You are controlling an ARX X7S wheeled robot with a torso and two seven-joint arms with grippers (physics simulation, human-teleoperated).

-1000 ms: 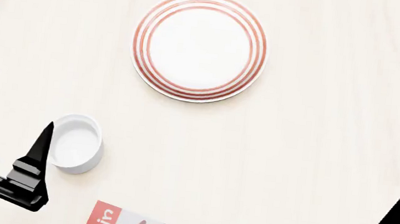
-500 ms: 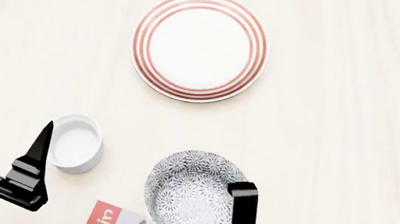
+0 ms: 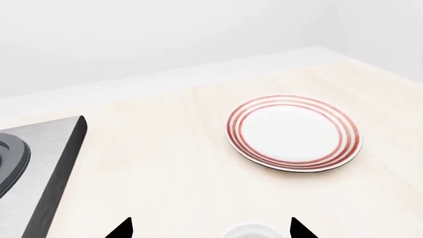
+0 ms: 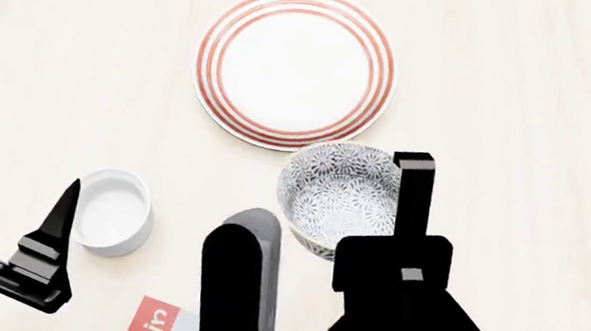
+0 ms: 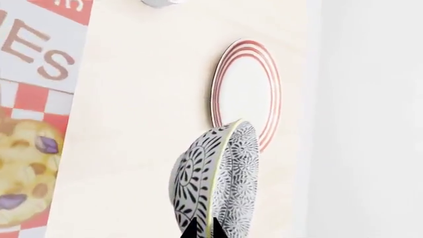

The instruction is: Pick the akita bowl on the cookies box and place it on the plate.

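Observation:
The akita bowl [image 4: 334, 196] with its grey-and-white floral speckle hangs in my right gripper [image 4: 405, 179], which is shut on the bowl's right rim. In the right wrist view the fingertips pinch the rim of the bowl [image 5: 218, 183] between them, and the gripper [image 5: 203, 231] sits at the picture's edge. The bowl is off the cookies box [image 4: 156, 326], right at the near edge of the red-ringed plate [image 4: 296, 67], overlapping that edge slightly. The box [image 5: 29, 114] and plate [image 5: 246, 94] show behind the bowl. My left gripper [image 4: 15, 176] is open and holds nothing.
A plain white cup [image 4: 115, 211] stands just right of the left gripper's fingers; the cup [image 3: 252, 232] also shows low in the left wrist view, with the plate [image 3: 294, 133] beyond. A grey stove edge [image 3: 46, 163] lies at the far left, a wall behind the table.
My right gripper came into view with the bowl, lifting it off the cookies box and carrying it away from me to the plate's near rim. The left arm has not moved.

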